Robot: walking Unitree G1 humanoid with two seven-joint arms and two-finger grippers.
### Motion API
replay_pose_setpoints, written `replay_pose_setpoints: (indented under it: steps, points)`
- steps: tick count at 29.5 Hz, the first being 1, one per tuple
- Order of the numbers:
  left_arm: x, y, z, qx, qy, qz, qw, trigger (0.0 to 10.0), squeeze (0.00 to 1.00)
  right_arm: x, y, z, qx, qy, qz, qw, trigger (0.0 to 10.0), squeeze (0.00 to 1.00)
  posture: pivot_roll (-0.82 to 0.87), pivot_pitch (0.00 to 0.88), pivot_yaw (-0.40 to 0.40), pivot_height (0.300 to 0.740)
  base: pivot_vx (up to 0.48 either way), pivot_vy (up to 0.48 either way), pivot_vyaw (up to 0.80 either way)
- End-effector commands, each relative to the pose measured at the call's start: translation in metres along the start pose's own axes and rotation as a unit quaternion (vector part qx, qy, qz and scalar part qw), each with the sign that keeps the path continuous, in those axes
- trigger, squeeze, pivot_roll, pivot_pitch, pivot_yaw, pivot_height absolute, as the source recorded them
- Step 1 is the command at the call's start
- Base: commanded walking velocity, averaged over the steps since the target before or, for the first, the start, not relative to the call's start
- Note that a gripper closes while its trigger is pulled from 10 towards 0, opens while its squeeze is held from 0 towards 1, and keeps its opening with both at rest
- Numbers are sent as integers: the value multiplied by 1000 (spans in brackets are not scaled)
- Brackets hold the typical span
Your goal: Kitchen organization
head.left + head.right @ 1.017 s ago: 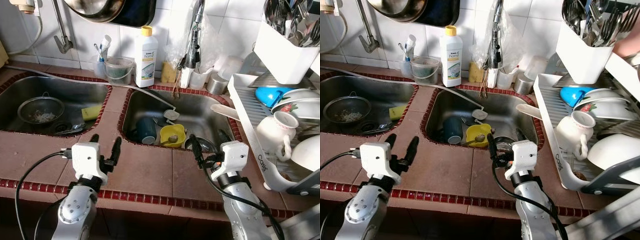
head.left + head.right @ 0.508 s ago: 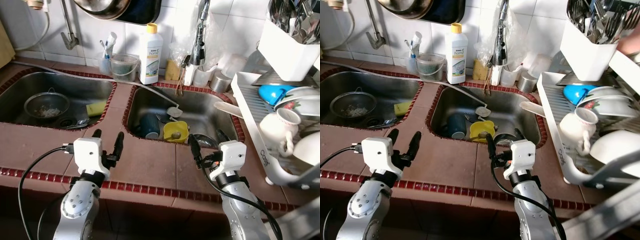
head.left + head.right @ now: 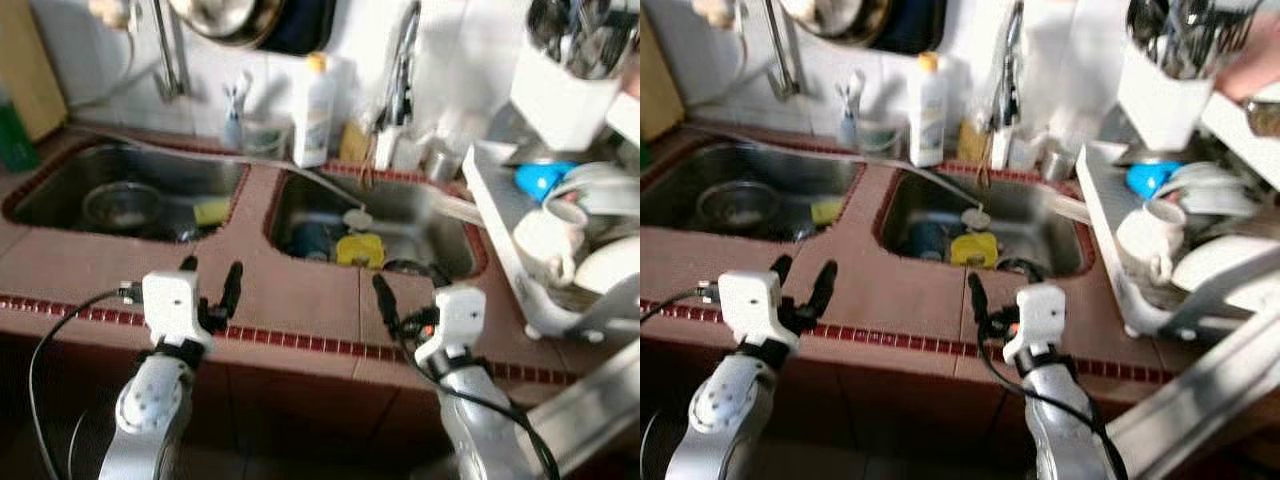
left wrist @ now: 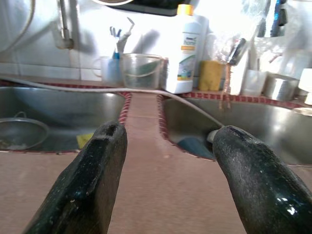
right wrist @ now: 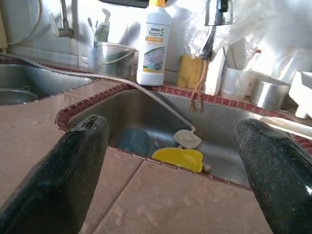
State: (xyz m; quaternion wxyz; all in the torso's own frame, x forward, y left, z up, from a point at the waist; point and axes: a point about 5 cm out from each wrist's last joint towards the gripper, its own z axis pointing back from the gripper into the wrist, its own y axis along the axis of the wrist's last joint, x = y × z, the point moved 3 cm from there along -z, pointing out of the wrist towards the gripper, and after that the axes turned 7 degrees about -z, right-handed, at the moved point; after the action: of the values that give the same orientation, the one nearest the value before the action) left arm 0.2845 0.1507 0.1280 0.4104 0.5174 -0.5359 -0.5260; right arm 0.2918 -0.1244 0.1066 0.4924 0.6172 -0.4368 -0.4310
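Both hands hover wide apart-fingered and empty over the worktop (image 3: 300,290). The yellow cup (image 5: 178,159) lies in the sink directly ahead of the right hand (image 3: 408,298), farther from the left hand (image 3: 210,282).

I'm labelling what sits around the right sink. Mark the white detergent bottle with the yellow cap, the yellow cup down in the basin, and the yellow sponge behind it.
White detergent bottle with yellow cap (image 5: 153,46): right wrist view, its label.
Yellow cup (image 5: 178,159): right wrist view, its rim.
Yellow sponge (image 5: 188,71): right wrist view, its front face.
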Motion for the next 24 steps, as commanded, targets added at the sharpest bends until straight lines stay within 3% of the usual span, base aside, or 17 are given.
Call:
replay_pose_setpoints:
  steps: [1,24]
  points:
    - [4,0,0,-3,-10,7,1000,10000,0,4,3,1,4,-9,5,1000,10000,0,-50,9,-55,740,0,0,0]
    - [6,-1,0,-6,-16,6,1000,10000,0,4,1,0,-1,-4,6,1000,10000,0,-45,0,-62,740,-261,0,0]
